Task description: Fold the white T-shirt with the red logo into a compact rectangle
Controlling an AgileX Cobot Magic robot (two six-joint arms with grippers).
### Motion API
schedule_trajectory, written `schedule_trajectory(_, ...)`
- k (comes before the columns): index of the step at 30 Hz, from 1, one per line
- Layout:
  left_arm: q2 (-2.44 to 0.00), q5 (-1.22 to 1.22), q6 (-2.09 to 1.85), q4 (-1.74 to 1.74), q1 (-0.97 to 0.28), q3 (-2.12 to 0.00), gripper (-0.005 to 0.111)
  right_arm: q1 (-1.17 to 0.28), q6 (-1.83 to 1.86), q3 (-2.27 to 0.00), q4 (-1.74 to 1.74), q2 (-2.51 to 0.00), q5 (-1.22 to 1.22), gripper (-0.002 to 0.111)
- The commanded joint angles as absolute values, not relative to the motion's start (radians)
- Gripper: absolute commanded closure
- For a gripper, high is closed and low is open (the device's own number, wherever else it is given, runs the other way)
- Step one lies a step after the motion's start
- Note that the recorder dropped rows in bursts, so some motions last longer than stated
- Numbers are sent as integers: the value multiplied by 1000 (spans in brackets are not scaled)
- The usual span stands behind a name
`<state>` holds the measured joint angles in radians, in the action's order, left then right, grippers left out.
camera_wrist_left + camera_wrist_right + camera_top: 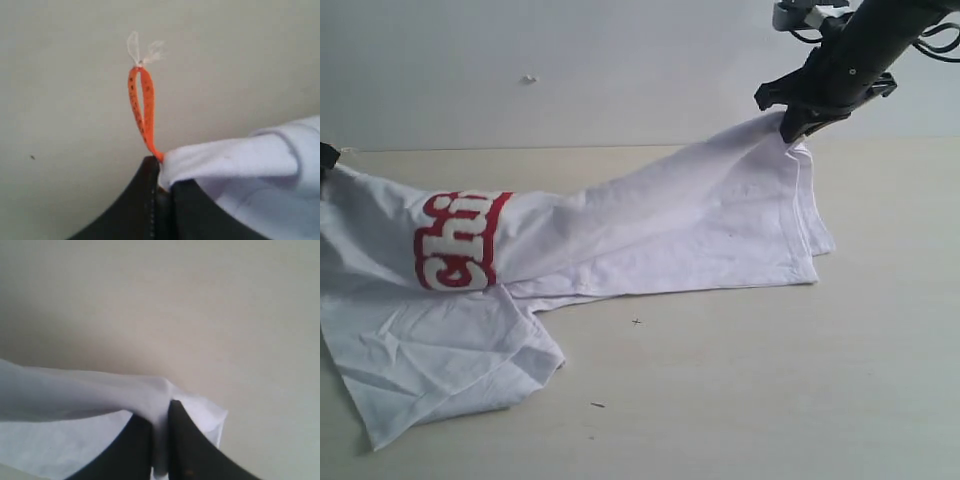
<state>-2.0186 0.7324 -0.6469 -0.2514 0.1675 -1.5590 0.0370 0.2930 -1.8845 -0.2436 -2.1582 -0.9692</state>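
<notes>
The white T-shirt (660, 235) stretches across the table, pulled taut between both grippers. Its red logo (460, 240) with white letters is creased and only partly readable at the left. My right gripper (798, 128) is shut on the shirt's raised far-right edge, white cloth (90, 395) pinched between its black fingers (187, 450). My left gripper (162, 172) is shut on the shirt's cloth (235, 160) by the orange neck tag (141, 107), which sticks out past the fingertips. In the exterior view the left gripper (326, 158) barely shows at the left edge.
A pale wooden table (750, 380) carries the shirt; a loose sleeve (430, 365) lies flat at the front left. A plain white wall (570, 70) rises behind the table's far edge. Small dark specks (636, 322) mark the tabletop.
</notes>
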Motion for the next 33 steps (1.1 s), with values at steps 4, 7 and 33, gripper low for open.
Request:
schedule_trajectory(4, -2107, 439, -651, -245, 171, -1565, 107, 55, 310, -1986, -224, -2325, -864, 108)
schedule_trajectory(7, -2140, 380, -651, -245, 171, -1565, 106, 53, 320, -1993, -224, -2352, -791, 108)
schedule_trajectory(33, -2192, 682, -752, -334, 189, -1594, 87, 332, 230, -2112, -1084, -2373, -1047, 48)
